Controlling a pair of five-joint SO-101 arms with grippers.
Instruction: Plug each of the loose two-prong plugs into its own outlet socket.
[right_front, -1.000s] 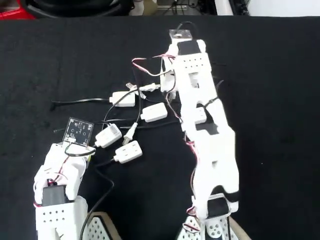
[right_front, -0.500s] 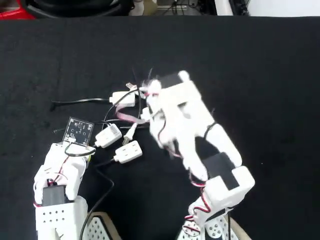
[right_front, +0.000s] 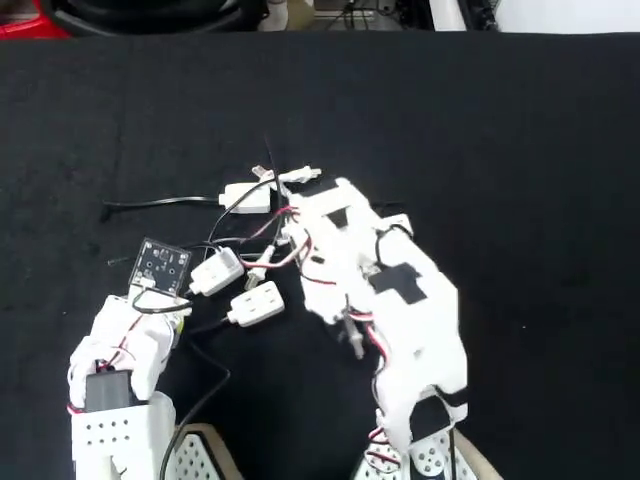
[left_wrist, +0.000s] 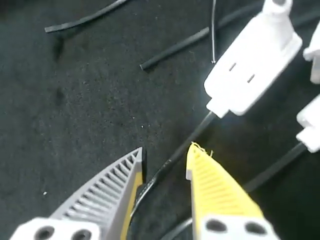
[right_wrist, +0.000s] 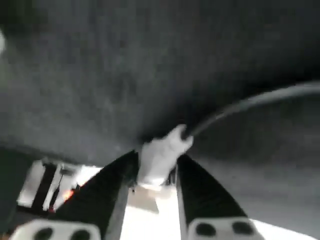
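Robot arms at work on a tangle of plugs: we see the right gripper pinching a small white plug on its dark cord, near the white two-slot outlet block. The left gripper sits spread astride that block's black cable. The block lies just beyond its fingertips with its long axis pointing away. We judge the left arm to be the nearer one to steady the block.

Your table: black cloth, matte, pale lint specks up close. Beyond your far edge: red object at left corner, black rounded item just beside it, dark cables near centre, white surface at right. Tan boards at near edge.
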